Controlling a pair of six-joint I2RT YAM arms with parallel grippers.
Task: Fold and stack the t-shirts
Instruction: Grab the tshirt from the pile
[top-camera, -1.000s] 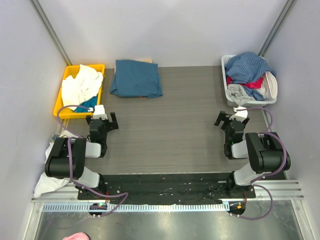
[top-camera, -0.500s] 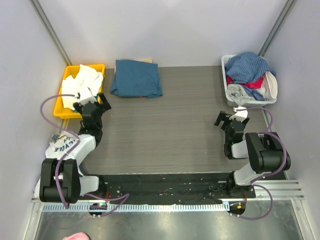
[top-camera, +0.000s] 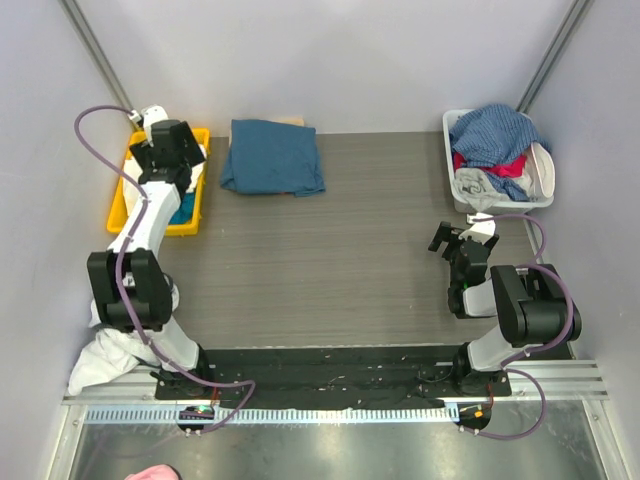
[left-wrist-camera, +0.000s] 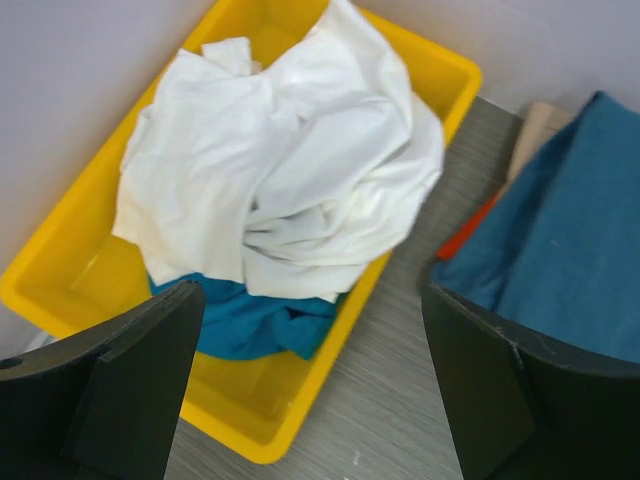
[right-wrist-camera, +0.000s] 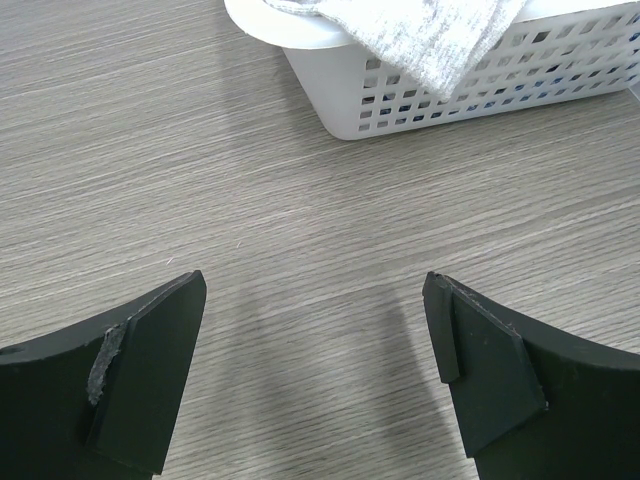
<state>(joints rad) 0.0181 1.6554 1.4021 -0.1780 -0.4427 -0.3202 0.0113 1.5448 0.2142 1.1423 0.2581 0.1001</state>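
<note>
Left gripper (left-wrist-camera: 310, 380): swung from near edge to yellow bin (top-camera: 128, 215), far-left corner; jaws apart over white t-shirt (left-wrist-camera: 280, 160), pickup pending. Right gripper (right-wrist-camera: 315, 380): unmoved, jaws apart, empty.

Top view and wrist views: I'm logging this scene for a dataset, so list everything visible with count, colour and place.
Yellow plastic bin: one, far left of the table.
Crumpled white t-shirt: one, white, in the bin.
Teal garment: one, under the white t-shirt in the bin.
Folded dark blue t-shirt: one, on the table right of the bin, over tan and red items.
White lattice basket: one, far right, heaped with blue, red, grey and white clothes.
White cloth: one, off the table's near-left edge.
Wood-grain table: one, grey.
Left gripper: black, open above the bin.
Right gripper: black, open over bare table near the basket.
</note>
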